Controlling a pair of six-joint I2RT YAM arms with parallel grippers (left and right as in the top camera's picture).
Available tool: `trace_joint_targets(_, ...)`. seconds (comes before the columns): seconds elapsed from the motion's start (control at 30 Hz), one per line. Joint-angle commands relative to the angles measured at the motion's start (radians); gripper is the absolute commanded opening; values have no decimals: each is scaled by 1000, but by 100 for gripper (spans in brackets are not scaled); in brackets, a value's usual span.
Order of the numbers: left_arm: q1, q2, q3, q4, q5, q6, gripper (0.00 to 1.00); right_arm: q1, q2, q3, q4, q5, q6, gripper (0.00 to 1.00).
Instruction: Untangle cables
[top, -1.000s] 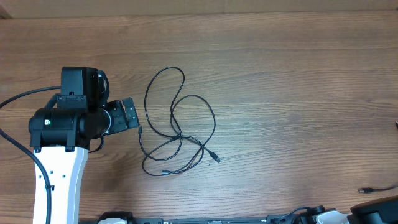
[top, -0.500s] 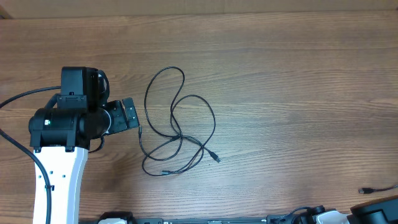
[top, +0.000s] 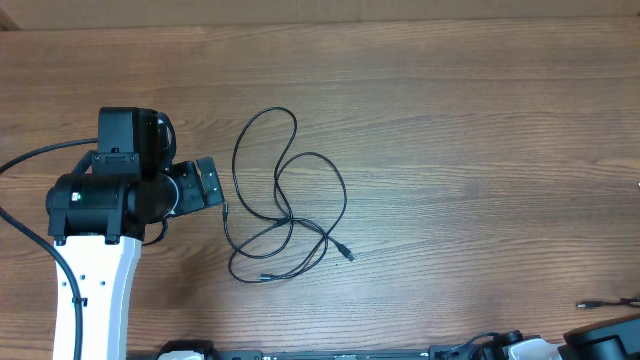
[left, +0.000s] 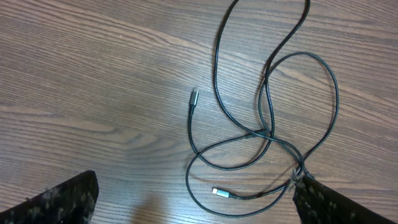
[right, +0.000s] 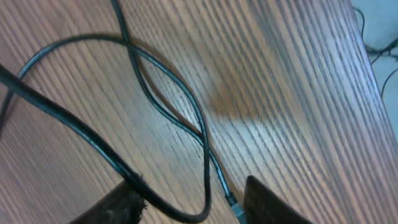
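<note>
Left hand (top: 208, 182) released beside cables (top: 288, 218) (loops crossing); right hand (right: 193, 186) released over stray cable (right: 200, 134).

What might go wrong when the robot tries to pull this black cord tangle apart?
1. The cables cross several times at one spot. The open left gripper might pinch two strands together there and tighten the tangle.
2. They lie thin and flat on the table, so the fingers may slip off.
3. Another cord loops close to the right gripper and might snag.
</note>
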Motion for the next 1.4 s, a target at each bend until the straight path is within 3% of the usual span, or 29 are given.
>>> trace_joint_targets(0.0,5,5,2,1,3,19,99,-6,-2,-5,-2,-8,1,57)
trace_joint_targets(0.17,5,5,2,2,3,19,99,-5,-2,-5,-1,-54,-5,75)
trace_joint_targets(0.4,5,5,2,1,3,19,100,24,-2,-5,31,-81,-12,82)
trace_joint_targets(0.67,5,5,2,1,3,19,100,189,-2,-5,104,-79,-125,94)
trace_joint_targets(0.97,5,5,2,2,3,19,99,393,9,-5,168,-22,-206,95)
trace_joint_targets(1.37,5,5,2,1,3,19,100,460,92,-12,171,-19,-228,95)
